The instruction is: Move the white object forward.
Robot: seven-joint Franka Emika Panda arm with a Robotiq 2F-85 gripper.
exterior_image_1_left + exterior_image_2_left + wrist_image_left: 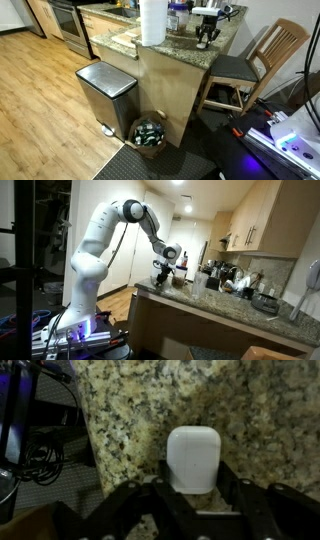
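The white object point(193, 455), a small rounded white case, stands on the speckled granite counter point(130, 420) near its edge. In the wrist view my gripper point(194, 482) has its two black fingers against the lower left and right sides of the case. In both exterior views the gripper point(205, 38) point(163, 277) points down at the counter end; the case itself shows at the fingertips in the first.
A tall paper towel roll point(152, 22) stands on the counter point(180, 47) beside the gripper. Bottles and appliances crowd the counter's far part point(225, 278). A metal bin point(105, 92), a basket of bottles point(150, 133) and a wooden chair point(265, 55) stand below.
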